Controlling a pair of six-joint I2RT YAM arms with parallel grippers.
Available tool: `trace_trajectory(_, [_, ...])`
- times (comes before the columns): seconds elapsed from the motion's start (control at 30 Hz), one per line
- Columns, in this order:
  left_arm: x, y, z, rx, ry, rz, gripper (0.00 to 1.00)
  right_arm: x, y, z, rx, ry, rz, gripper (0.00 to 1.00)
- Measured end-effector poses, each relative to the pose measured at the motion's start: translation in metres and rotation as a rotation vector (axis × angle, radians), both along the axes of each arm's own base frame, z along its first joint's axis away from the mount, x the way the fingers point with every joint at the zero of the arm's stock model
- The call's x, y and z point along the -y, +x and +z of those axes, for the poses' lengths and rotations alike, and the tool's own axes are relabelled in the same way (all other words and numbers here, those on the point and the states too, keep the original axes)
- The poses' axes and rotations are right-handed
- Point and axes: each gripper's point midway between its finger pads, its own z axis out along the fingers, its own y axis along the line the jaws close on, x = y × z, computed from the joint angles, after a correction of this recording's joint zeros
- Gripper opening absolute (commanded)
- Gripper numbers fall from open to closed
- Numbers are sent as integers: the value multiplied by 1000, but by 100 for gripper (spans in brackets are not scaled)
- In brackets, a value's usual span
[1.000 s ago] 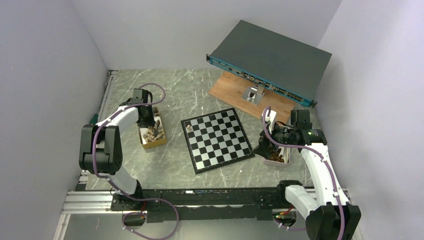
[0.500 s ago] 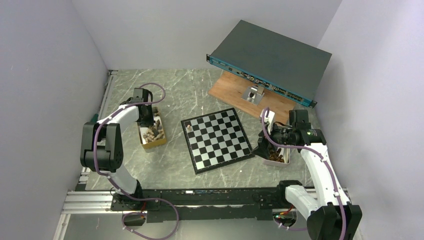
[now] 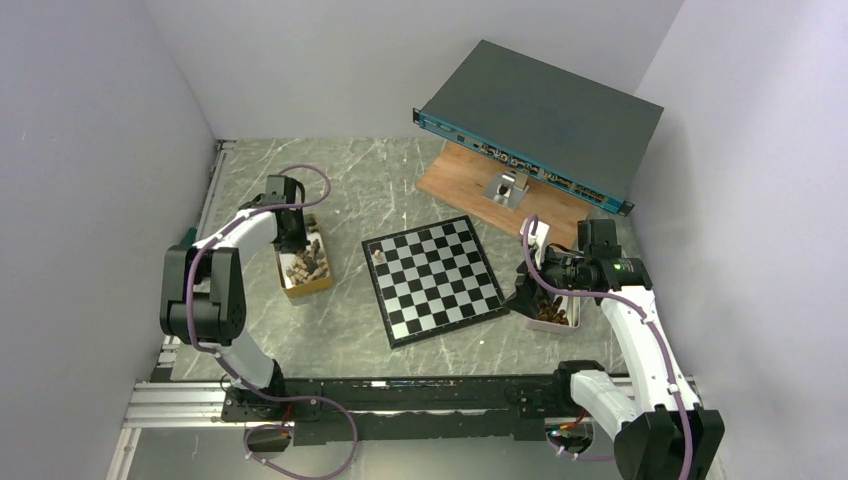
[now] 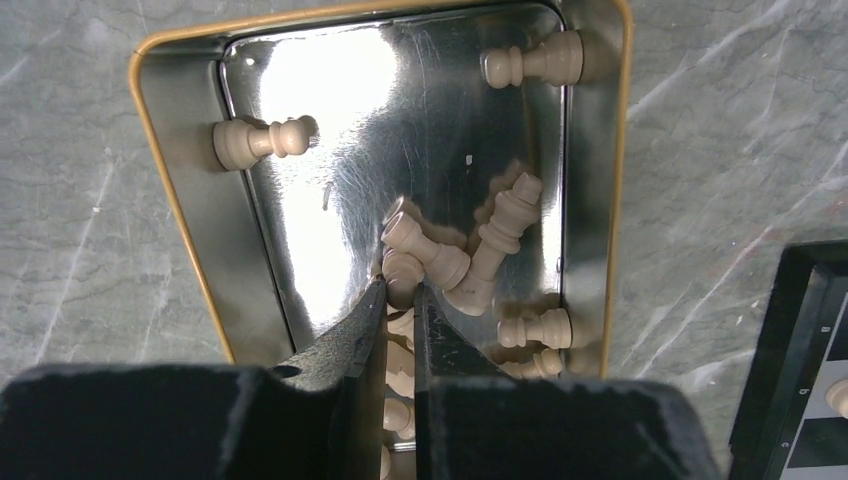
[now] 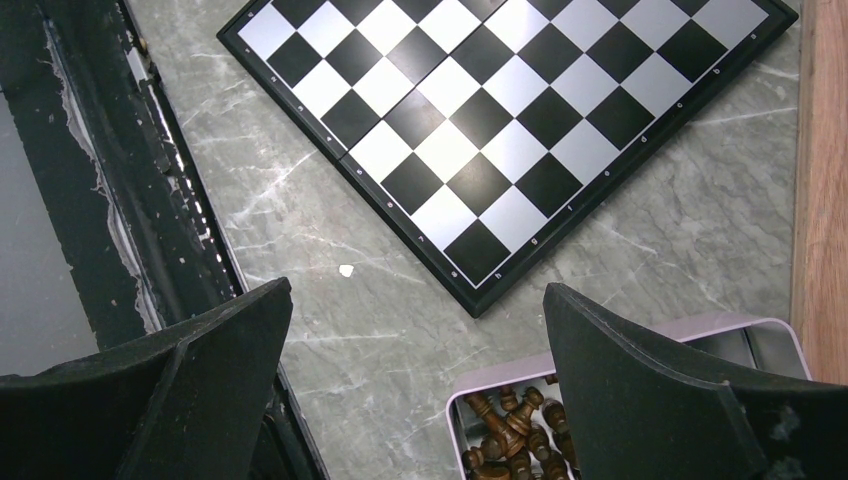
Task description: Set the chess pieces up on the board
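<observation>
Well, your grey marbled worktop (image 3: 350, 180) sits between pale walls. One board (image 3: 433, 279) lies flat on it, skewed, a corner toward the arm bases, with a lone piece (image 3: 378, 256) near its far left corner. You have two tins. The yellow tin (image 4: 180, 200) holds light pieces (image 4: 258, 141) on their sides, several with long axes across it. Your left hand (image 4: 400, 292) is nearly together there, pinching a tan piece (image 4: 402, 270). Your right hand (image 5: 417, 295) hangs wide apart above the pink tin (image 5: 620, 335) of dark pieces (image 5: 510, 430).
</observation>
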Motion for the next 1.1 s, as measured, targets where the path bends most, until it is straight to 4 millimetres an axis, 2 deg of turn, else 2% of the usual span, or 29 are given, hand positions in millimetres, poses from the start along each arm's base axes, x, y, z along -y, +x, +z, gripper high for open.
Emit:
trace_trajectory(0.1, [0, 1, 8, 22, -2, -1, 0, 0, 0, 0, 0, 0, 0, 100])
trace_trajectory(0.27, [1, 5, 45, 132, -10, -2, 0, 0, 0, 0, 0, 0, 1, 100])
trace_trajectory(0.4, [3, 1, 64, 190, -24, -8, 0, -1, 0, 0, 0, 0, 3, 100])
trace_trajectory(0.73, [26, -21, 77, 225, -143, -87, 0, -1, 0, 0, -1, 0, 4, 100])
trace_trajectory(0.97, [55, -33, 105, 299, -227, -188, 0, -2, -1, -1, -7, -1, 9, 100])
trace_trajectory(1.1, [71, -38, 106, 291, -252, -240, 0, -2, -1, -1, -6, -1, 9, 100])
